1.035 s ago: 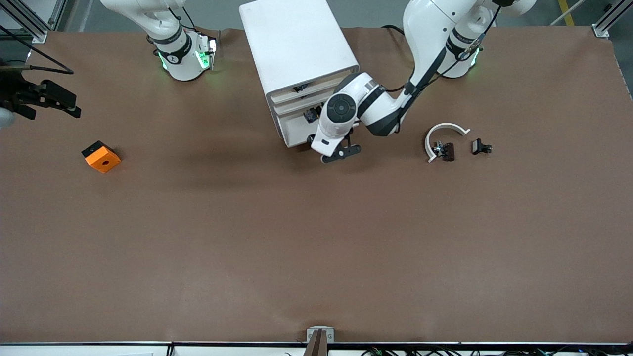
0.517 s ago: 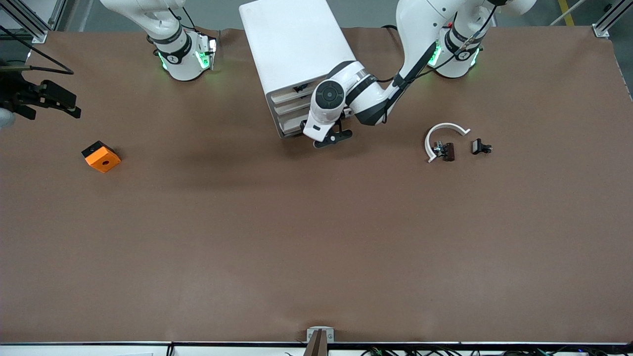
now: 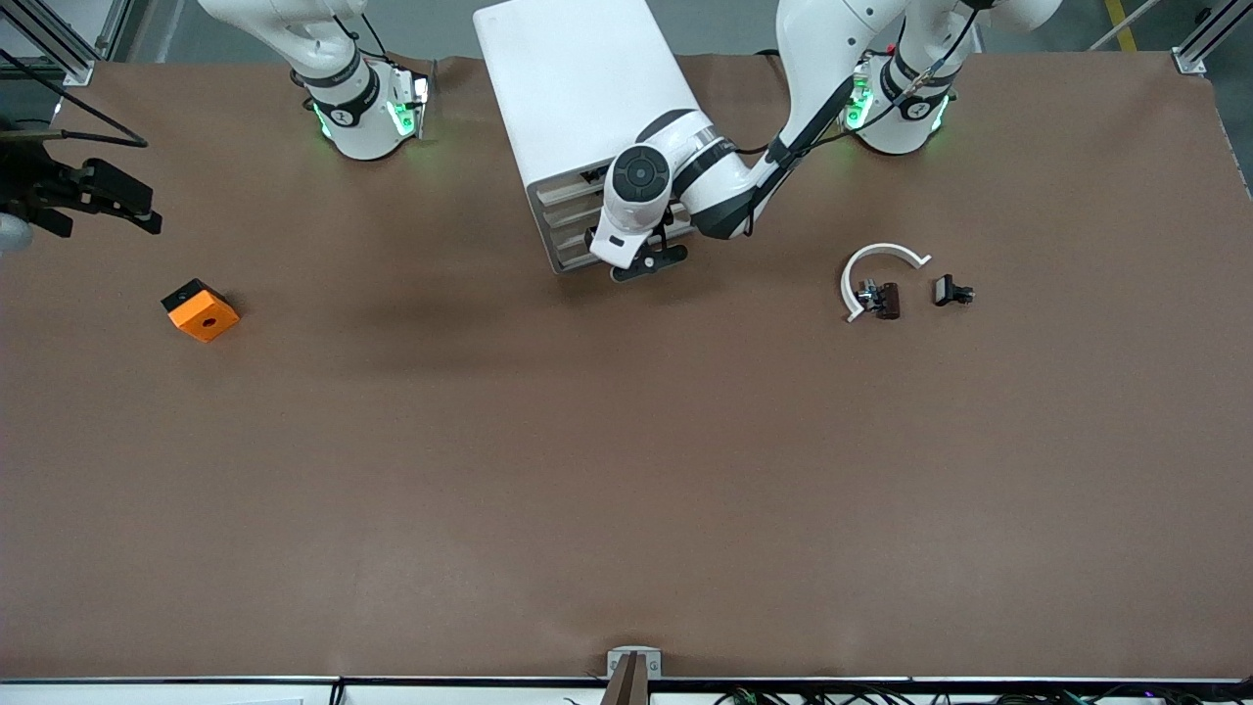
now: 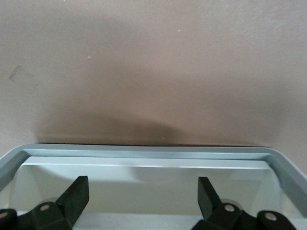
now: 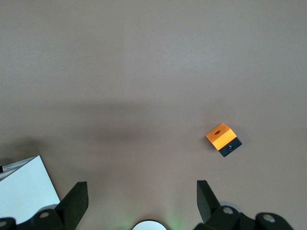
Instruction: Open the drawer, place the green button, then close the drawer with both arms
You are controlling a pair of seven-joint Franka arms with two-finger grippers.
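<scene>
At cabinet [image 3: 587, 108] front, drawer [image 3: 578, 230] shut, long axis crosswise

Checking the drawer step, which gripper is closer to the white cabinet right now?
Left. The left gripper is at the cabinet front; the right gripper waits toward the right arm's table end.

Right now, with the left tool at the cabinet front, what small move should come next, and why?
Probably backing the open left tool away from the shut drawer. The left wrist view shows the drawer's rim and hollow under the tool, and it seems fully shut. The right tool waits open near the cube.
</scene>
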